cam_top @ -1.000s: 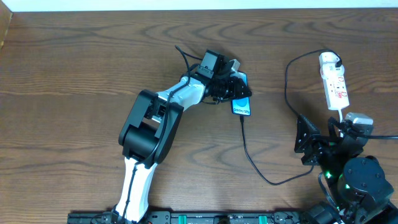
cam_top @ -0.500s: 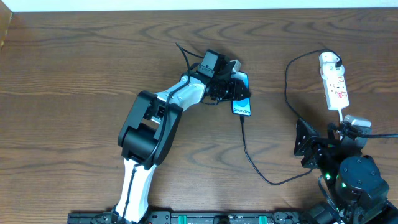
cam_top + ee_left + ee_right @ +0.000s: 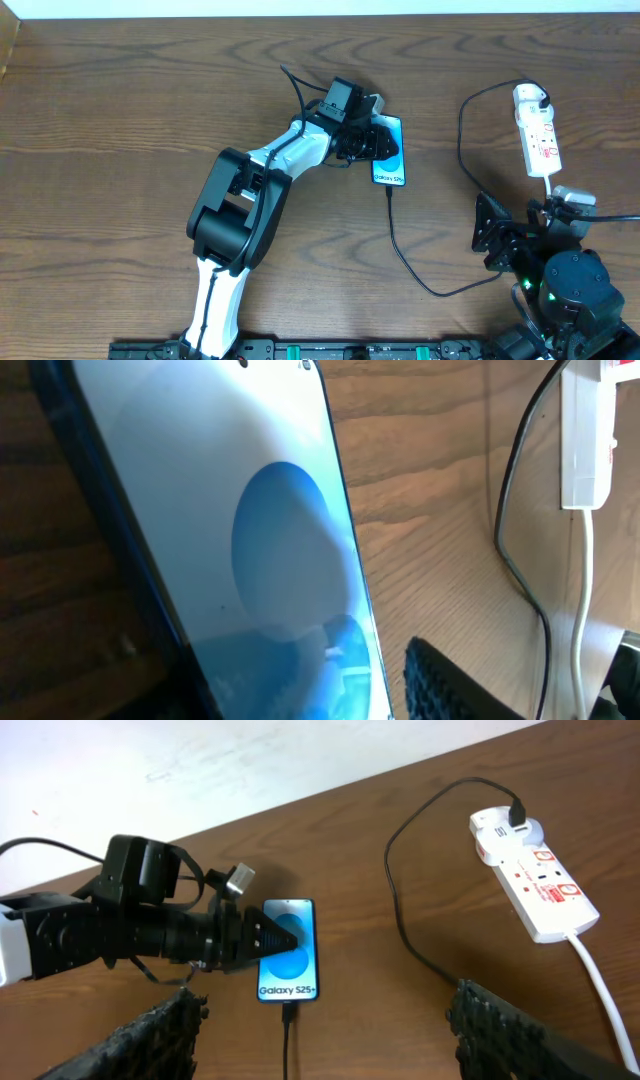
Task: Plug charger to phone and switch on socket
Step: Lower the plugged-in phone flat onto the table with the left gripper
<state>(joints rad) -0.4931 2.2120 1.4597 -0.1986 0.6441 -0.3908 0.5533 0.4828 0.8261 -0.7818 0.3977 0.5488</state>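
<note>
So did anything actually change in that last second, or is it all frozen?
The left claw slid a little to the left across the phone, uncovering more of its blue screen. The phone seems to have straightened slightly. The right arm drew back a touch toward its base. The charger cable at the phone's bottom edge and the socket stayed put.

Bright, even light over the bench (image 3: 120, 120); shadows faint. Left wrist view: phone (image 3: 270, 560) very close, mostly in focus, upper screen washed pale by glare. Right wrist view sharp at the phone; white wall (image 3: 150, 760) beyond it overexposed.
</note>
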